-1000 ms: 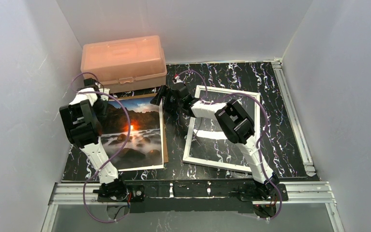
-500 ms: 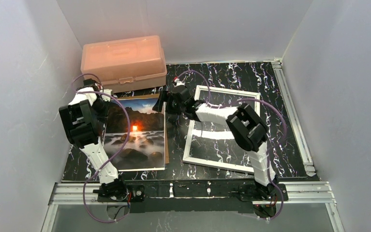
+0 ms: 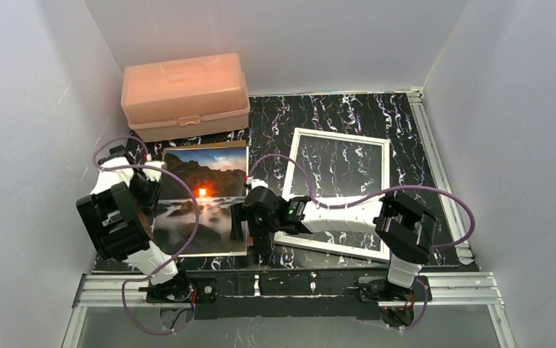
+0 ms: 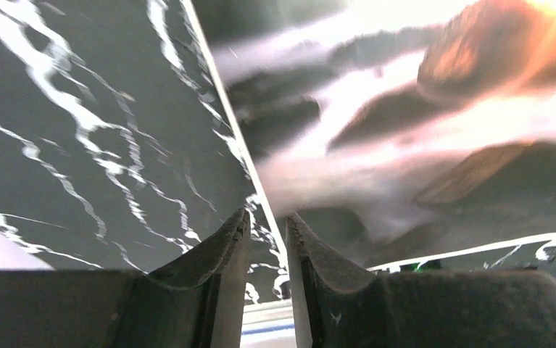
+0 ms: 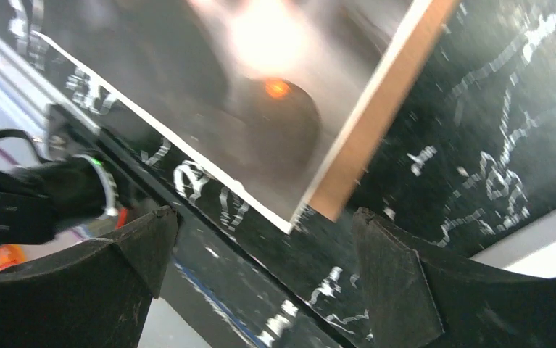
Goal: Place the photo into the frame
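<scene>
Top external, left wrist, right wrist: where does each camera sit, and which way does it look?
Top external: above and behind the robot, looking down on the table, photo and frame; left arm and right arm show.
Left wrist: low over the photo's left edge; left gripper shows, fingers narrowly parted.
Right wrist: low, facing the photo's near right corner and brown backing board; right gripper shows, wide open.
Shared: all three see the photo.

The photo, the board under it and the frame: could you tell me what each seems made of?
The photo looks like glossy print paper: thin, with a slight sheen. The board looks like matte brown cardboard, by its flat tan edge. The frame has smooth white rails, plastic or painted wood, and a clear pane.
</scene>
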